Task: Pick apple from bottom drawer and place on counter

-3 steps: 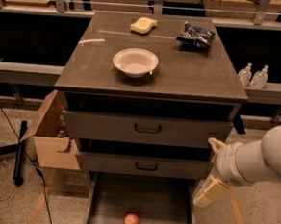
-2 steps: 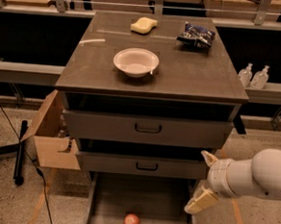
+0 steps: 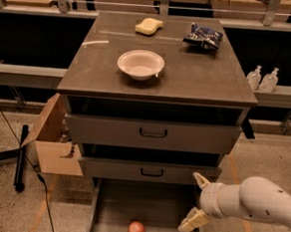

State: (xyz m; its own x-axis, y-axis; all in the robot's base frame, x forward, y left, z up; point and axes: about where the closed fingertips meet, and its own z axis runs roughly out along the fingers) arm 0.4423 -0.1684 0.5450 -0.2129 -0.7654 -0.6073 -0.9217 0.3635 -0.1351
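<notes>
Camera view: the apple lies on the floor of the open bottom drawer. The gripper hangs at the drawer's right edge, right of the apple, with its fingers spread apart and nothing between them. A white bowl sits on the surface.

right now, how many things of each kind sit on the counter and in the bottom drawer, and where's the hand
round white bowl: 1
pale yellow sponge: 1
crinkled blue snack bag: 1
small red apple: 1
total: 4
white hand, open, over the right wall of the grey bottom drawer
</notes>
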